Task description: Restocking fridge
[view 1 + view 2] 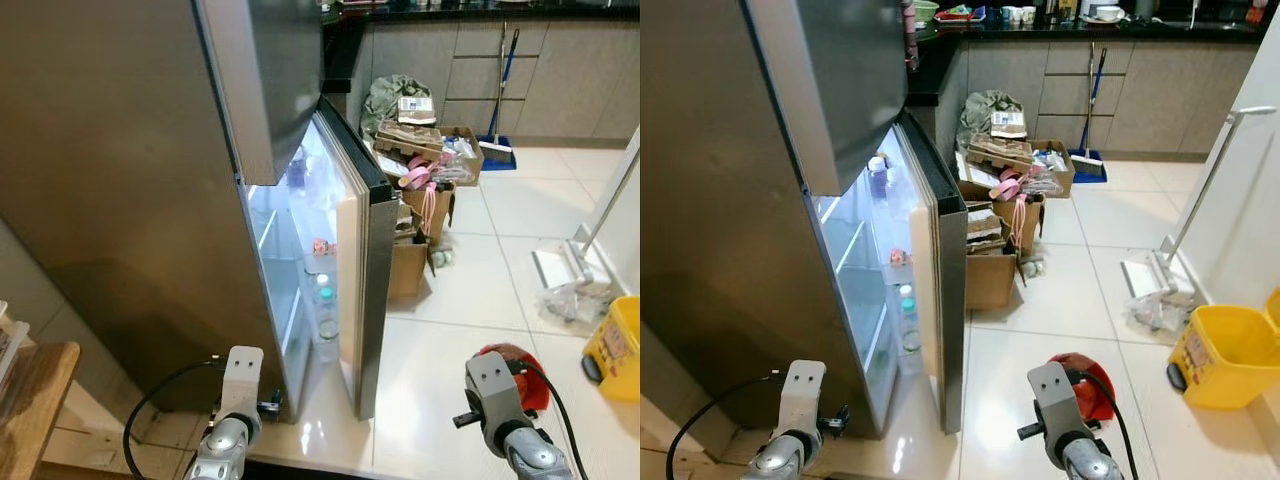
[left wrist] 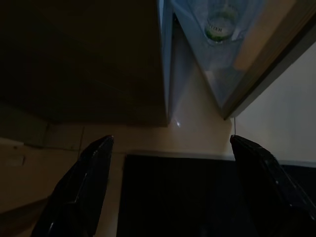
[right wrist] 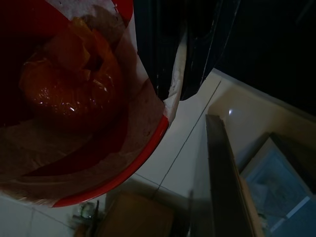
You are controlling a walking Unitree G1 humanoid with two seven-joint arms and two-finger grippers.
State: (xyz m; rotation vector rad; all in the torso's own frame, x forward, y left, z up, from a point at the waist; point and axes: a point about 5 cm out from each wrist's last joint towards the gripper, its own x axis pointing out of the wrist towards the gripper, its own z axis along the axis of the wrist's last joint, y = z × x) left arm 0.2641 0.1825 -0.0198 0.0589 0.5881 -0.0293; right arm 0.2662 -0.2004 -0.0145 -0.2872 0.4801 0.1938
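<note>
1. The fridge (image 1: 120,180) stands at the left of the head views, a tall grey steel body with its lower door (image 1: 362,290) swung partly open and the inside lit.
2. The door shelves hold bottles (image 1: 322,300), stacked one row above another; a small pink item sits on a higher shelf.
3. The left claw (image 2: 170,187) hangs low before the fridge foot – its two black fingers (image 2: 81,187) stand wide apart, with nothing between them.
4. Past those fingers the left wrist view shows the bottom edge of the open door, a bottle base in the door shelf, and pale floor.
5. The left arm (image 1: 232,420) shows at the bottom of the head views, a black cable looping from it.
6. The right arm (image 1: 505,420) shows at the bottom right, over the tiled floor (image 1: 460,330).
7. The right claw (image 3: 185,59) grips a red-rimmed bowl – its dark fingers are pinched on the bowl's pale edge.
8. Inside the bowl lies an orange-red lump, glossy; what it is cannot be told.
9. In the head views the bowl shows as a red shape just behind the right wrist, well clear of the fridge door.
10. Cardboard boxes (image 1: 420,230) full of clutter sit behind the door, against grey cabinets.
11. A yellow bucket (image 1: 1225,355) stands at the far right, beside a mop (image 1: 1185,240).
12. A wooden desk (image 1: 30,400) corner shows at the lower left.
</note>
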